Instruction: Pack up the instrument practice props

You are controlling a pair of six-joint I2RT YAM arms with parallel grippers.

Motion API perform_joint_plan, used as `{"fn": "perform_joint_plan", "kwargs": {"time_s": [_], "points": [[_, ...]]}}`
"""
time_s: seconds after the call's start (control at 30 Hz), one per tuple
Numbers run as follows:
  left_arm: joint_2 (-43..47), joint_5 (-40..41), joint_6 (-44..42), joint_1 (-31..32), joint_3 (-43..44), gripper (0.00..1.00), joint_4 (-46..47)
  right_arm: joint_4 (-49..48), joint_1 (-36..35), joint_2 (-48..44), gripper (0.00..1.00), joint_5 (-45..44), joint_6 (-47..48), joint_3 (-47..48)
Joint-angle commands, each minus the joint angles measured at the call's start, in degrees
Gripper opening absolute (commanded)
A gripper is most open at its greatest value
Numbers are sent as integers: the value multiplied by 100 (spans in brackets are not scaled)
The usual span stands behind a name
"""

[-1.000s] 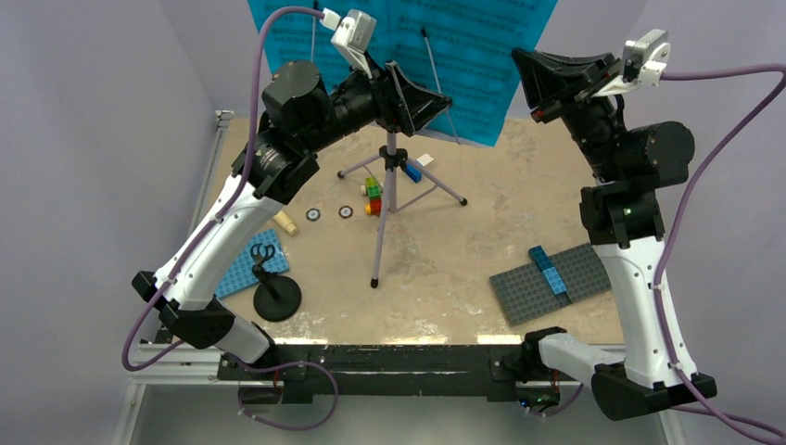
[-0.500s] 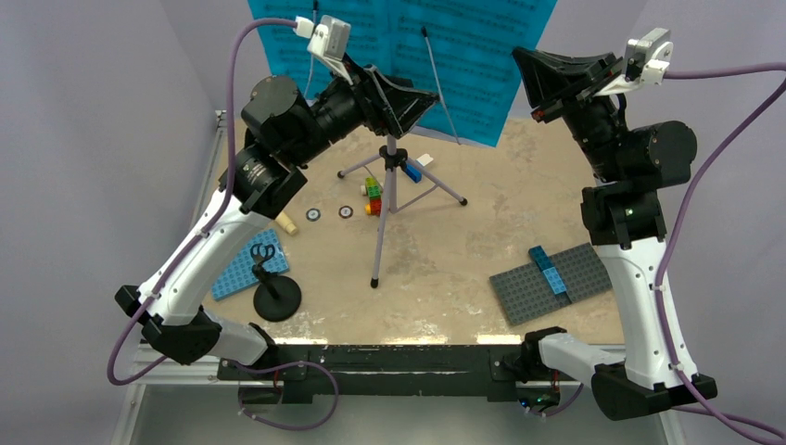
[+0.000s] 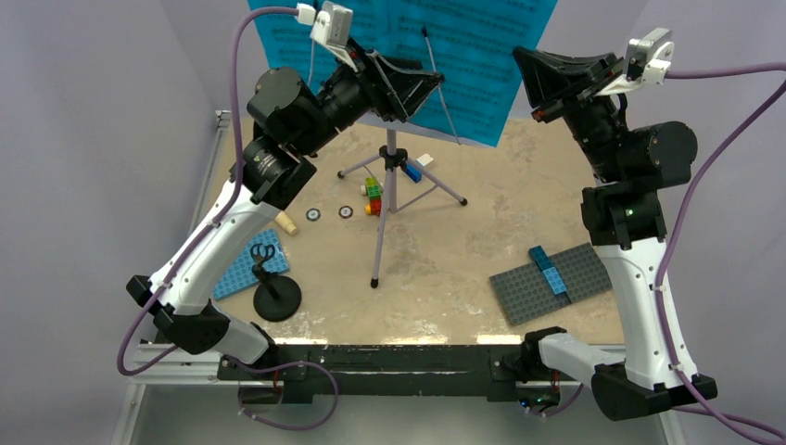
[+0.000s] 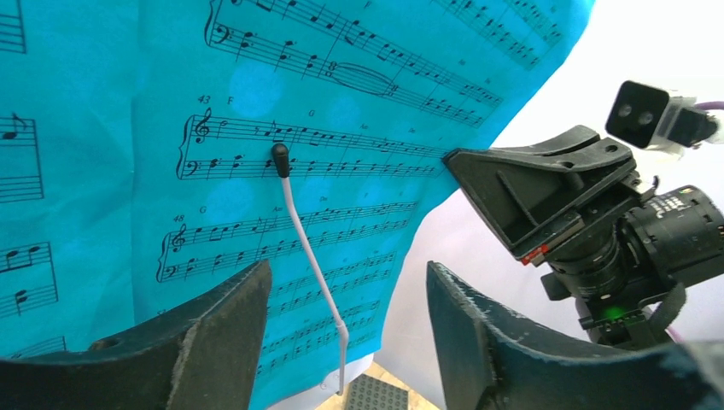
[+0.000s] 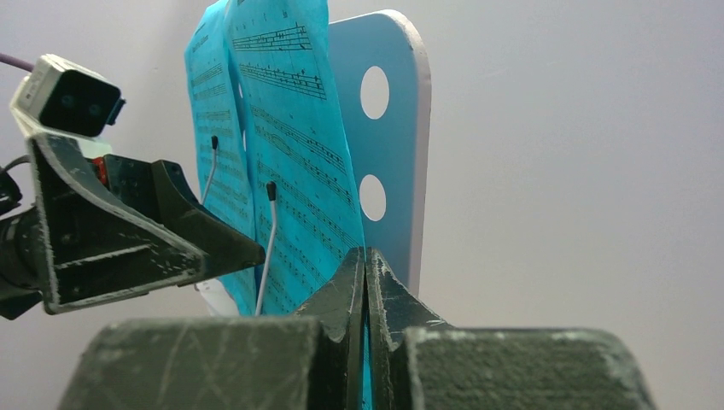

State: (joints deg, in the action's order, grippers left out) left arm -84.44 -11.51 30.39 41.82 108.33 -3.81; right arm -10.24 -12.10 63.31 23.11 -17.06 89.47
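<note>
Step in hand: removal of the teal sheet-music pages (image 4: 359, 77) from the light blue hole-punched music stand panel (image 5: 397, 145). The panel stands upright on its silver tripod (image 3: 389, 199) at the back centre of the tan desk (image 3: 482, 232). The pages lie flat against the panel face, pinned by thin white wire retainers with black tips (image 4: 294, 222). Right claw (image 5: 365, 260): jaws together, with a strip of teal visible between them at the pages' right edge; judged to be clamped on that edge. Left claw (image 4: 346, 273): jaws wide apart, holding nothing and touching nothing, facing the printed side with one retainer framed between the jaws. Next move, as judged: the left claw must lift or swing that retainer clear so that the right claw can draw the paper out sideways without tearing it. The approach calls for fine alignment, since the wire is thin and the stand looks light and top-heavy. The black round-based mic stand (image 3: 275, 295) and the cream cone-shaped toy microphone (image 3: 285, 223) sit on the left side of the desk, not yet packed.
</note>
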Motion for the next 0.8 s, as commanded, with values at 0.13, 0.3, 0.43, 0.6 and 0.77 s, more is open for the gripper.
{"fn": "perform_joint_plan", "kwargs": {"time_s": [0.13,0.3,0.43,0.6,0.77], "points": [[-262,-76,-97,36,339,52,65,-57,-69,-122,0,-114,-56,70],[-354,-165,-14,41,425,44,94,-40,-91,-124,0,-110,-39,87],[-367,-175,5,36,411,38,124,-33,-108,-134,0,-123,-19,67],[-371,-256,62,37,395,32,165,-18,-126,-167,0,-157,-4,28],[-326,-340,89,36,313,6,258,4,-126,-195,0,-209,35,4]]}}
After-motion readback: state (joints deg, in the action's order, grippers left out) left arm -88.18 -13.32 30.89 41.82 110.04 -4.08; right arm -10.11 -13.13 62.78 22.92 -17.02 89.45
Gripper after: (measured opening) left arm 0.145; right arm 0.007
